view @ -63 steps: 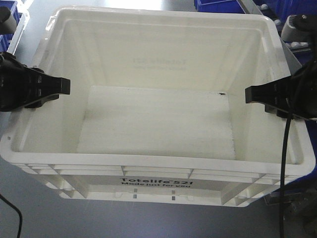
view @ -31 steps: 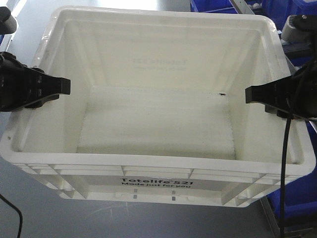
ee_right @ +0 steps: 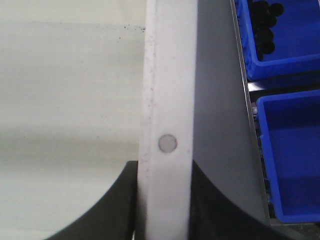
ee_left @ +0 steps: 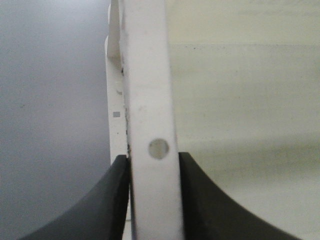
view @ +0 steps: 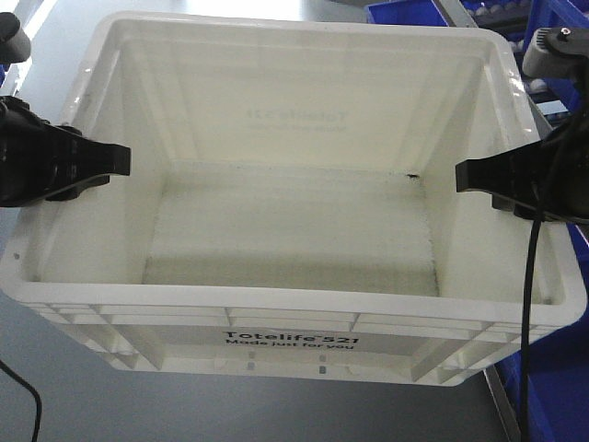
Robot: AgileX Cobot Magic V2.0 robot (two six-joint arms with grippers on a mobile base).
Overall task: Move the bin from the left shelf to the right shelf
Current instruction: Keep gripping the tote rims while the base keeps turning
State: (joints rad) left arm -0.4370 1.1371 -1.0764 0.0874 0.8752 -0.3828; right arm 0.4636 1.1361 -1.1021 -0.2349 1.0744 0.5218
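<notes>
Blue bins [view: 555,378] now fill the near right corner beside the white bin [view: 294,319]; those at the far left have left the view.

White bin [view: 294,304] between left fingers [view: 87,161] and right fingers [view: 497,175]

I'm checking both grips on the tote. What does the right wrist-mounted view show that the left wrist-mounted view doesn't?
Only the right wrist view: two blue bins beside the white tote, the farther one holding black round items. Only the left wrist view: the tote's outer ribs against a grey surface. Both: the tote's rim pinched between black fingers, one inside and one outside the wall, by the right gripper and left gripper, near a small round mark.
</notes>
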